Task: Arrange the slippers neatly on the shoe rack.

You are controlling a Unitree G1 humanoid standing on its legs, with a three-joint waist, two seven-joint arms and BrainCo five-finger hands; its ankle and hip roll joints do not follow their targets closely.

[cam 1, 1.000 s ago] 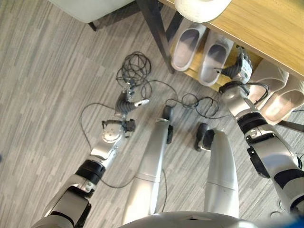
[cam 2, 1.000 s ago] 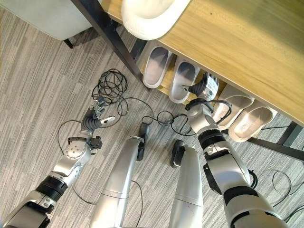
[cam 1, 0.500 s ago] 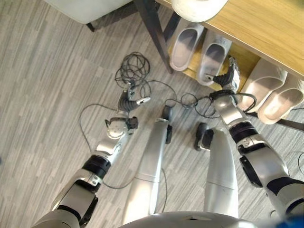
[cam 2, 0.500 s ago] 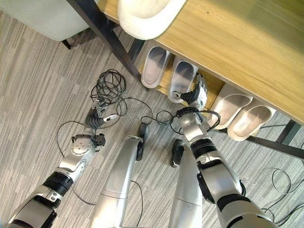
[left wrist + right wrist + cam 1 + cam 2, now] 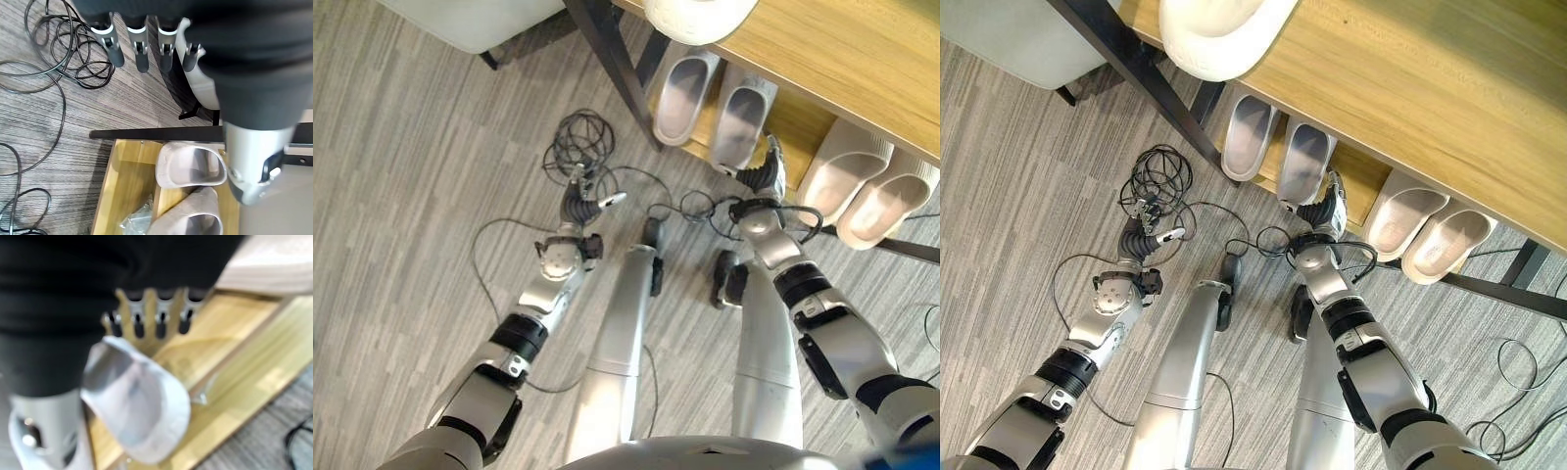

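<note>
Two slipper pairs, grey (image 5: 710,98) and beige (image 5: 867,186), sat on my shoe rack (image 5: 798,127), upper right. My right hand (image 5: 766,171) touched the grey pair with straight fingers; left hand (image 5: 582,201) relaxed, empty; only straightening seemed left

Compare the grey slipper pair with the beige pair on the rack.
The grey pair is pale grey; the beige pair is cream. The grey pair sits at the robot's left by the black leg; the beige pair sits at the right. The right hand is at the grey pair's heel, apart from the beige pair. Both lie side by side on the shelf.
</note>
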